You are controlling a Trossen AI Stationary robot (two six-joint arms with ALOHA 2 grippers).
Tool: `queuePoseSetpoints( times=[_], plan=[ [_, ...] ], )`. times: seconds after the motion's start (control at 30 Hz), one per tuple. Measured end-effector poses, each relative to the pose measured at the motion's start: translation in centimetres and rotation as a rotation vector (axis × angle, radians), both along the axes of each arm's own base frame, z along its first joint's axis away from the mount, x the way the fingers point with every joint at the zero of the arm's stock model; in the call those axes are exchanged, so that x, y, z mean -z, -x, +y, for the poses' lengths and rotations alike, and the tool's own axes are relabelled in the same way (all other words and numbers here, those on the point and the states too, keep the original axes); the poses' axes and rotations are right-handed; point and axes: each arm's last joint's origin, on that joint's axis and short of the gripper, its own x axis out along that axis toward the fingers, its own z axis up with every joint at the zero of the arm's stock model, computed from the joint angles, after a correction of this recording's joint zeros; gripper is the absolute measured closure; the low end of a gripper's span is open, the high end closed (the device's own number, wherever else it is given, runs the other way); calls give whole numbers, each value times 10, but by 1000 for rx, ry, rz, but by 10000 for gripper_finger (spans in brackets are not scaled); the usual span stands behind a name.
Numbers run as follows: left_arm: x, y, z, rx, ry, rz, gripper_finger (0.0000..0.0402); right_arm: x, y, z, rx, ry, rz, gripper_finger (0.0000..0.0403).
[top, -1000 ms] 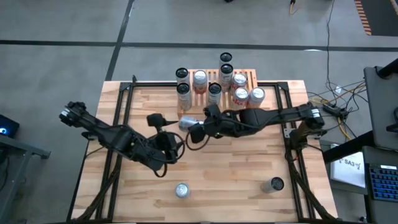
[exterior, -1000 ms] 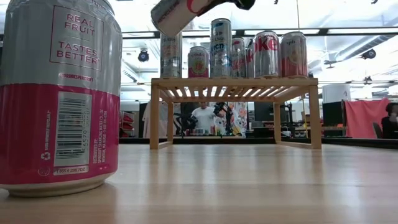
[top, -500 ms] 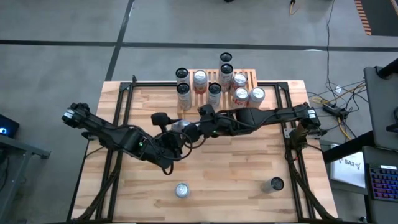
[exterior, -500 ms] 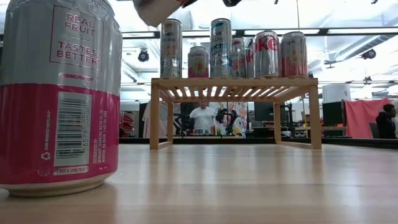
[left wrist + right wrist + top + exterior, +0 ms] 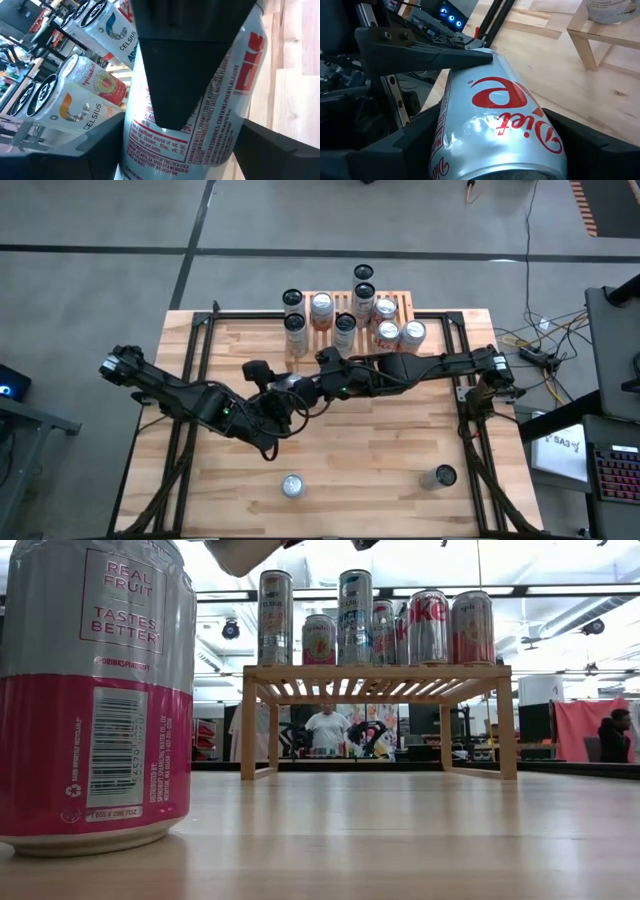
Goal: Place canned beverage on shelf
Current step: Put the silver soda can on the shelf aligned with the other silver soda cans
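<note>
The wooden table (image 5: 400,450) carries the shelf (image 5: 400,302) at its far edge, already crowded with cans. In front of it, above the tabletop, both arms meet on one Diet Coke can (image 5: 495,120), lying sideways in the air. The right gripper (image 5: 322,385) pinches it between its fingers, while the left gripper (image 5: 283,388) grips the can's other end too.

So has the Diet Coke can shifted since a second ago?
Yes. In the high view the Diet Coke can has moved left, farther from the shelf, toward the left gripper.
</note>
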Motion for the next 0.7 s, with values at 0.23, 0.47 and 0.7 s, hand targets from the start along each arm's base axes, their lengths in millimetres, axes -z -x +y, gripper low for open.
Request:
queuePoseSetpoints(
  times=[0.23,0.47,0.7],
  plan=[
    [-10,8,4,9,35,-31,105,-6,0,0,-7,7,-45,26],
    [-48,48,20,95,167,-133,105,-42,10,-2,-95,151,-126,22],
    [-83,88,31,303,411,-282,105,-98,29,1,-245,499,-248,21]
  ],
)
